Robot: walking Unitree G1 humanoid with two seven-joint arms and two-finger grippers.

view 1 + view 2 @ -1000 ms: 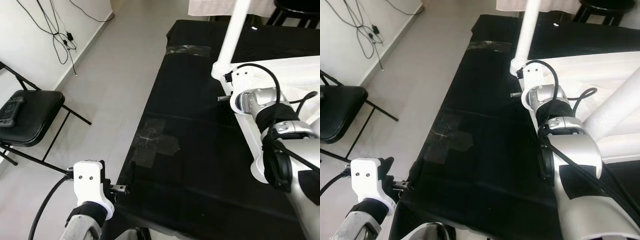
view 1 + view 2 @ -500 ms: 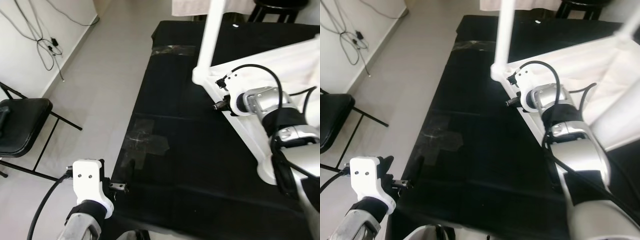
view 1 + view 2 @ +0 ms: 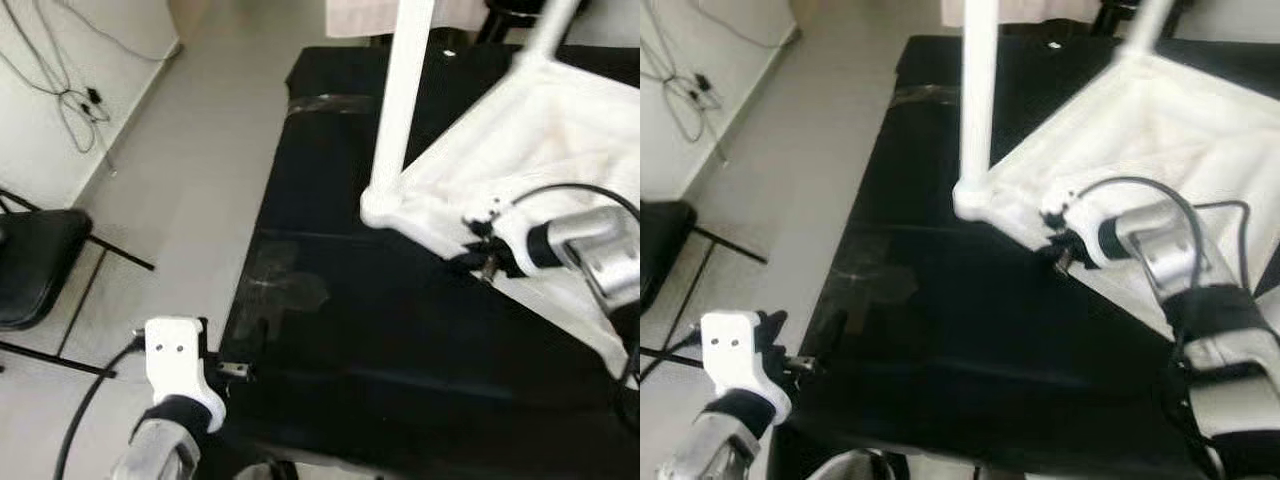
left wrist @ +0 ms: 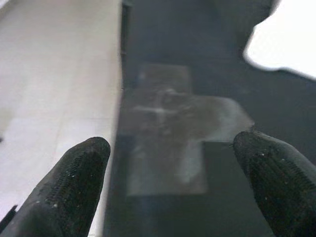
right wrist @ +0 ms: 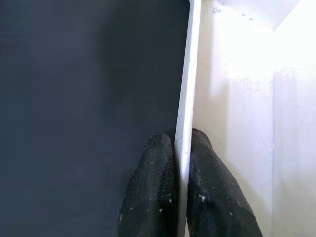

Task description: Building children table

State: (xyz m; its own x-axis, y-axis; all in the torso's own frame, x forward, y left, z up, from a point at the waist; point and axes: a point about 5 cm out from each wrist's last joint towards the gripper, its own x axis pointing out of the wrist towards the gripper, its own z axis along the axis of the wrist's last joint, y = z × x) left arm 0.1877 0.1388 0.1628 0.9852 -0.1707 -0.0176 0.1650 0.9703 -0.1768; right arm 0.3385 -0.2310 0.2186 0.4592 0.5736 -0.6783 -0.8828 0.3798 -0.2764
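Right claw (image 5: 180, 148) is clenched on the thin edge of the white children table (image 3: 540, 130): the right wrist view shows one black finger (image 5: 148, 192) on the dark side and the other on the white side of that rim, detail the head views blur out. The head views instead give the whole shape: the table lies upside down on the black surface (image 3: 350, 330), a flat white panel with a raised rim and round white legs (image 3: 405, 90) standing up from its corners, one at the corner just ahead of the right claw, another further back. The right claw (image 3: 478, 262) grips the rim on the near side, a short way along from that corner. Black cable loops over the silver right arm. Left claw (image 4: 173, 163) is released, textured rubbery fingers spread wide, hovering at the near left edge of the surface; straight ahead of it the left wrist view shows a cross-shaped patch of clear glossy tape (image 4: 173, 128) stuck to the matte black cover, and beyond that a blurred white corner of the table. Left eye view shows the left claw's white wrist housing (image 3: 178, 355), pale tiled floor (image 3: 190, 170) beside it, a black folding chair (image 3: 35, 265) further out, and cables along the wall.
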